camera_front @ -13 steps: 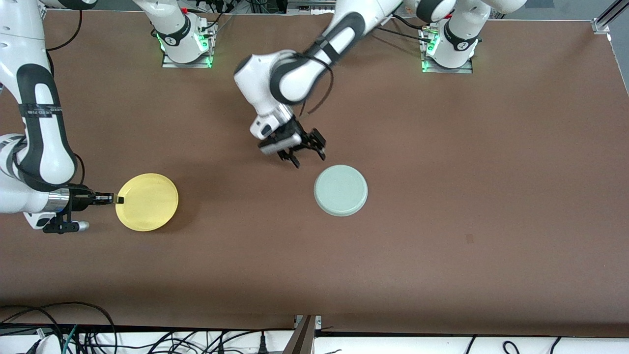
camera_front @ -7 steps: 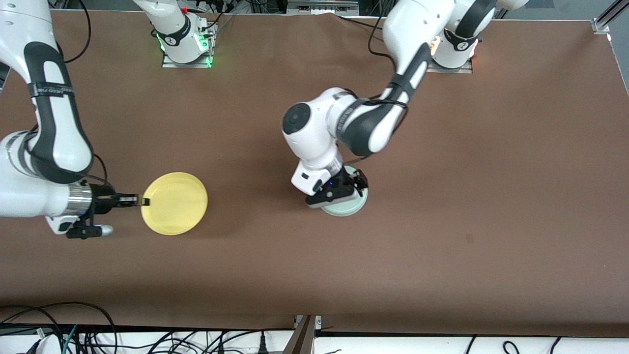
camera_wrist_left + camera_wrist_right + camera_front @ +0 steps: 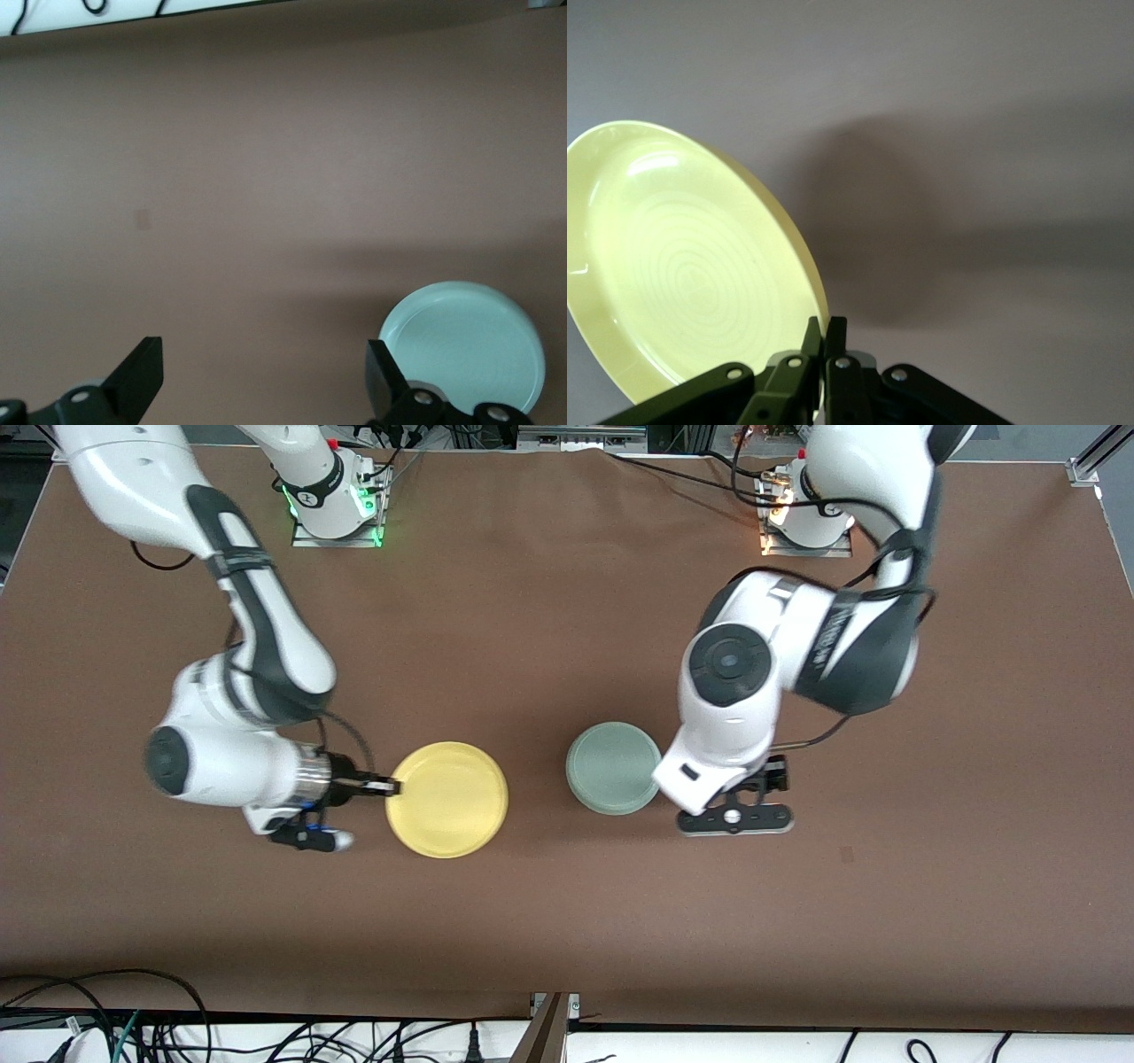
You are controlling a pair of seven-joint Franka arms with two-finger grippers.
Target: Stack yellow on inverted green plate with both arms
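1. Right gripper (image 3: 824, 341): fingers pressed together on the rim of the yellow plate (image 3: 447, 799), a thin edge pinch. In the right wrist view the plate hangs off the fingertips, concave face showing, shadow on the table (image 3: 549, 921) under it, so it looks lifted clear.
2. Left gripper (image 3: 264, 376): fingers (image 3: 142, 376) spread wide, nothing between them. It sits just beside the green plate (image 3: 613, 768), on the side toward the left arm's end of the table.
3. Green plate lies flat on the table about mid-table. Front view shows the duller grey-green face with the rim down, so it reads as already inverted. No gripper touches it.
4. Yellow plate is near the green plate but apart from it, toward the right arm's end of the table; a strip of bare table shows between them.
5. Step in hand, as I judge it: carry the yellow plate over the green one and set it down.
6. Risks:
   - One-sided rim pinch: the plate could droop or swivel in the fingers and land tilted.
   - Its leading edge could catch the green plate's rim and shove it, since nothing steadies it.
   - Release off-centre: yellow could slide off the smooth inverted base.
   - Left arm close by: the arms could clash over the green plate.
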